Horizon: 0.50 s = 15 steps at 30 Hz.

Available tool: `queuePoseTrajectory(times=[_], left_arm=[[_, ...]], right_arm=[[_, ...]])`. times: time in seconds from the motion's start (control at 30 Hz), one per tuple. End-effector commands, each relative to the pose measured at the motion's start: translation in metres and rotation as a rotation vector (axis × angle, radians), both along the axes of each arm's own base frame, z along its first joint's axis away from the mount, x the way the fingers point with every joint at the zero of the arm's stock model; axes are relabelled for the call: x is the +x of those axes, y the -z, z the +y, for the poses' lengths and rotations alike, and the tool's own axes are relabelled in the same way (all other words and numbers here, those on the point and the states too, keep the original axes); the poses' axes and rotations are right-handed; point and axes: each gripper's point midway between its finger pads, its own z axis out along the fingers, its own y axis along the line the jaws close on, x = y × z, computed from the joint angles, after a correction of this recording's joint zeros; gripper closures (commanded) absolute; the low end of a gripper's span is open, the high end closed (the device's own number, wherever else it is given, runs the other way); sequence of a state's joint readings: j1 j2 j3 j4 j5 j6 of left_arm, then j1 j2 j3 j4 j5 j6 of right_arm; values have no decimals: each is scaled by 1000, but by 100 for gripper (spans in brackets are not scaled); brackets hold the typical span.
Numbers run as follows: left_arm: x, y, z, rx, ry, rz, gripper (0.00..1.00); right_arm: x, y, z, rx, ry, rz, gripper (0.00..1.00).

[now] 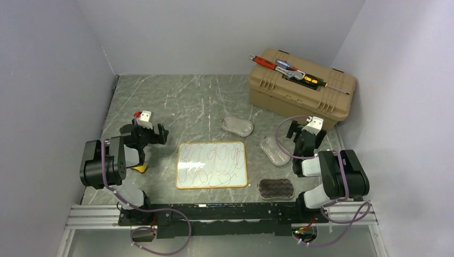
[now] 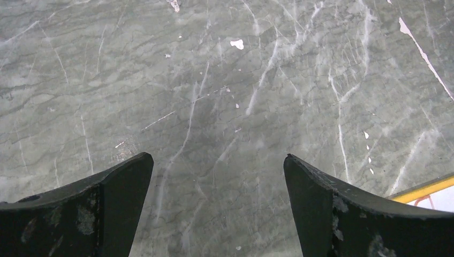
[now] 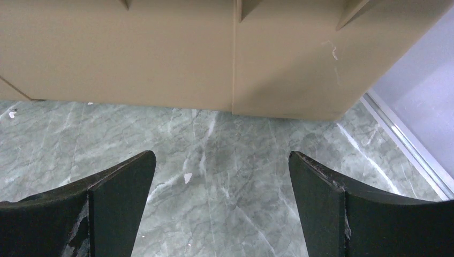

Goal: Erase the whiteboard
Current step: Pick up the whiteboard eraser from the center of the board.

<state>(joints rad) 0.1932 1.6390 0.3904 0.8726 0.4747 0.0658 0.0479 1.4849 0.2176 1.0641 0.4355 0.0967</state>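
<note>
My jaws are standing wide apart on both sides, the left gripper (image 2: 217, 160) and the right gripper (image 3: 222, 155) each hanging over the bare marble table (image 2: 214, 80) with nothing between the fingers. Nearest my bases a dark ribbed pad (image 1: 275, 189) is lying just beside the whiteboard (image 1: 212, 164), which is resting flat between my arms, covered in scribbles. Farther out a clear tray (image 1: 274, 151) is sitting beside my right arm, and the tan toolbox (image 1: 300, 91) beyond it. I am expecting the glossy board to slide if I wipe it unpinned, and I risk clipping the tray while reaching back for the pad.
</note>
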Motion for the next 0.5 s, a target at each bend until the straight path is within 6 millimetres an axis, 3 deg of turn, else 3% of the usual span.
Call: queuePoseTrajectory(times=[0.0,0.27,0.47], left_arm=[[11,-20,-1,1,18,-74,1],[11,-20,-1,1,16,-72,1],[10,-22,1,1,7,-41,1]], right_arm=[[12,-25,3,2,-12,-90,0],[12,-24,3,3,-13,-89,0],[5,-39,9,-39,-26,-131,0]])
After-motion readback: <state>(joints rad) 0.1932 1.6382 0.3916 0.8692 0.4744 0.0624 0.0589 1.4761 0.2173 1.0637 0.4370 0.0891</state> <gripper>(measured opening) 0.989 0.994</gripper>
